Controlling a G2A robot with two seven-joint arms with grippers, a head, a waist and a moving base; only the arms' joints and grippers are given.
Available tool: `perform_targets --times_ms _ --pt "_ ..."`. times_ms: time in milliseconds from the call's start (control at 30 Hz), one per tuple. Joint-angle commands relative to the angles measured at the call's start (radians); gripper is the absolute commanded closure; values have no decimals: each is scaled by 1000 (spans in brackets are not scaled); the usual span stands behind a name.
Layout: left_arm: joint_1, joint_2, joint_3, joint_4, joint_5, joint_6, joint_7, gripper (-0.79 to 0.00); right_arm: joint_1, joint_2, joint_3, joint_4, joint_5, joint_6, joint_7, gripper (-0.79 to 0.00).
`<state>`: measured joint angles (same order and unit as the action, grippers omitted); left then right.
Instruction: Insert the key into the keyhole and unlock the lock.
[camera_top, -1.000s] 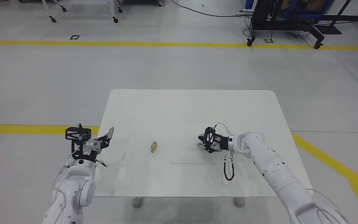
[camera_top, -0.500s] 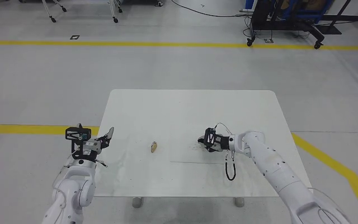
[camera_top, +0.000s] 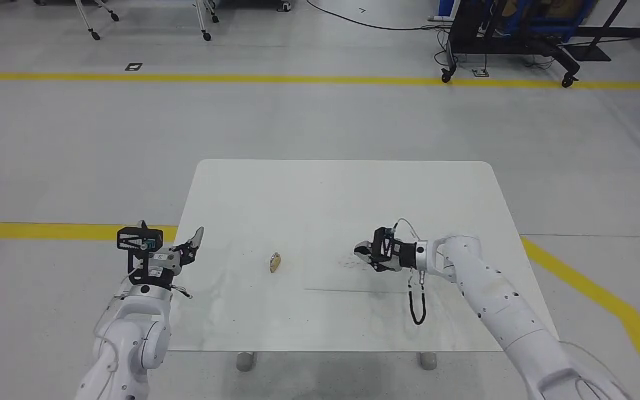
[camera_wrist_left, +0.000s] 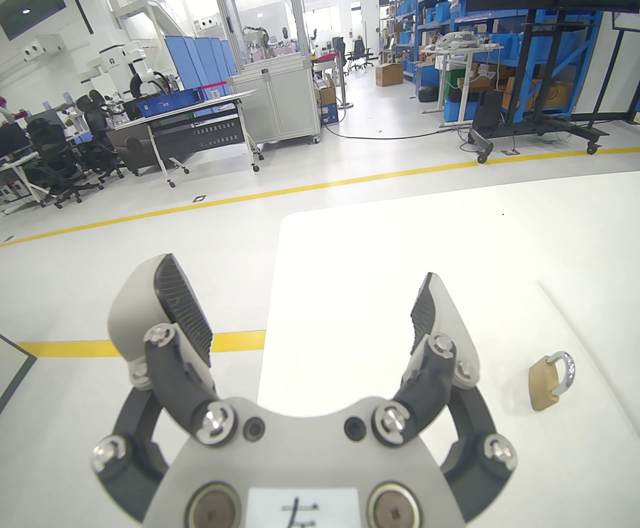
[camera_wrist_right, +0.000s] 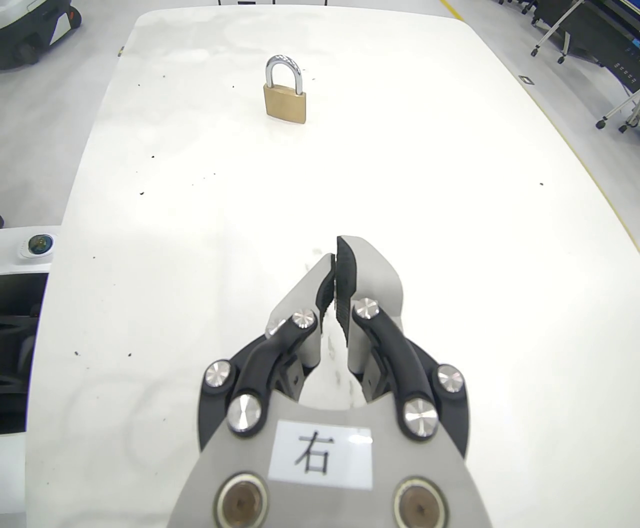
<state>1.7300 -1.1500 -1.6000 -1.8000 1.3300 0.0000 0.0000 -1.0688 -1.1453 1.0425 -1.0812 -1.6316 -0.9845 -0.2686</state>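
A brass padlock (camera_top: 274, 262) with a silver shackle lies on the white table (camera_top: 340, 190), left of centre. In the right wrist view the padlock (camera_wrist_right: 285, 97) lies straight ahead of my right gripper (camera_wrist_right: 336, 250), well beyond its tips. That gripper (camera_top: 360, 250) hovers low near the table's middle, shut, and the key is hidden between its pads. My left gripper (camera_top: 192, 245) hangs over the table's left edge, open and holding nothing. From its wrist view the padlock (camera_wrist_left: 550, 382) lies off to one side of the open left gripper (camera_wrist_left: 300, 280).
A black cable (camera_top: 412, 300) loops down from the right wrist above the table's front. Small dark specks (camera_wrist_right: 142, 191) dot the tabletop. Yellow floor tape (camera_top: 60, 231) runs past both sides of the table.
My right gripper has closed and risen slightly. The left arm and the padlock have not moved.
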Motion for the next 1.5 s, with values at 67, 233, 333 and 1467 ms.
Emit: perform_targets --times_ms 67,233,333,1467 --pt "0 0 0 0 0 0 0 -785 0 0 0 0 0 0 0 0" --pt "0 0 0 0 0 0 0 -785 -47 6 33 -20 95 0 -101 0" --pt "0 0 0 0 0 0 0 -785 -79 17 61 -29 189 -28 -224 0" --pt "-210 -25 183 34 -1385 -410 -546 -785 -68 41 -240 -14 923 -28 -354 0"
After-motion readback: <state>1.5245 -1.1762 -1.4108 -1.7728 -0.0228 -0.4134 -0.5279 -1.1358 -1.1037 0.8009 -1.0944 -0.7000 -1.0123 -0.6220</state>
